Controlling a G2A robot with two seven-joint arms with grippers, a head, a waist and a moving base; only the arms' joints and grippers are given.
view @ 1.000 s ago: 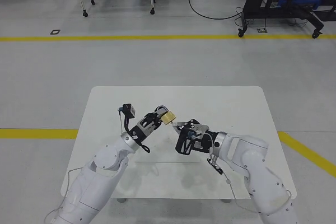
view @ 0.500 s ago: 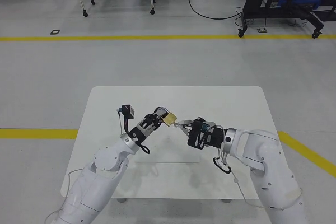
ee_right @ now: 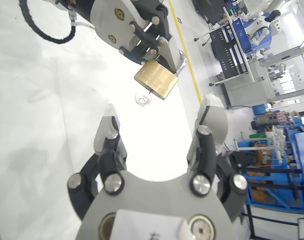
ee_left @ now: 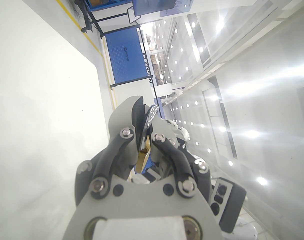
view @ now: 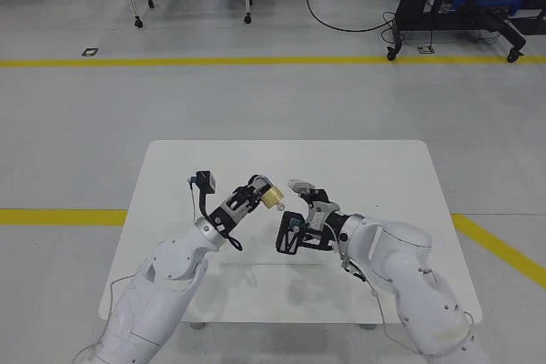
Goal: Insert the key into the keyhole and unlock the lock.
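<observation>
— The right gripper has drawn back from the padlock. Its fingers are spread wide and hold nothing.
— Where's the padlock?
— Centre of the top view, above the table. The left gripper is clamped on its shackle, and the key hangs from the keyhole.
— Rigid brass, likely heavy. The key looks small and slick, so pinch its flat round head to turn it.

Left claw clamped, right claw spread

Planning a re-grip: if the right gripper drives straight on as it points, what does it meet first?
Probably the key head sticking out of the brass padlock held by the left gripper; depth is unclear.
</observation>
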